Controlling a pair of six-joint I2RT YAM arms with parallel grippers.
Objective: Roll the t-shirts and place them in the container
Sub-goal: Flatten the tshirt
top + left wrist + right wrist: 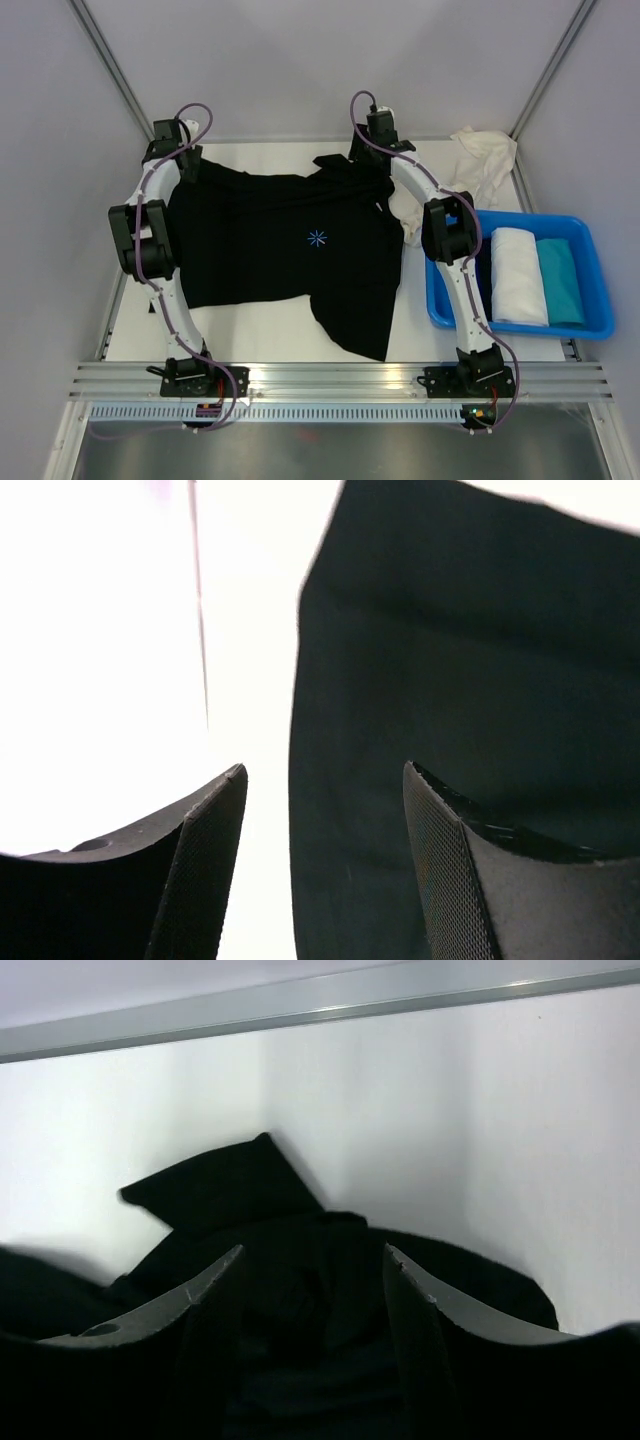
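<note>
Top view, 12 o'clock is the far wall. Black t-shirt (270, 240) lies spread flat over the middle of the white table (260, 345), light-blue star mark (317, 237) facing up, one sleeve trailing toward 5 o'clock. Left gripper (185, 165) sits at the shirt's 10 o'clock corner. In its wrist view the fingers stand apart, the shirt's edge runs below the gap, nothing is pinched. Right gripper (314, 1248) is at the shirt's far edge, about 1 o'clock, where the cloth is bunched. Its fingers are spread, with rumpled black cloth low between and beyond them; no clamp visible, contact with the cloth cannot be told. Crumpled cream-white t-shirt (487, 160) lies at 2 o'clock, near the far right corner. Blue tub (530, 217) at 3 o'clock holds a rolled white t-shirt (518, 275) and a teal t-shirt (560, 282) side by side, touching.
</note>
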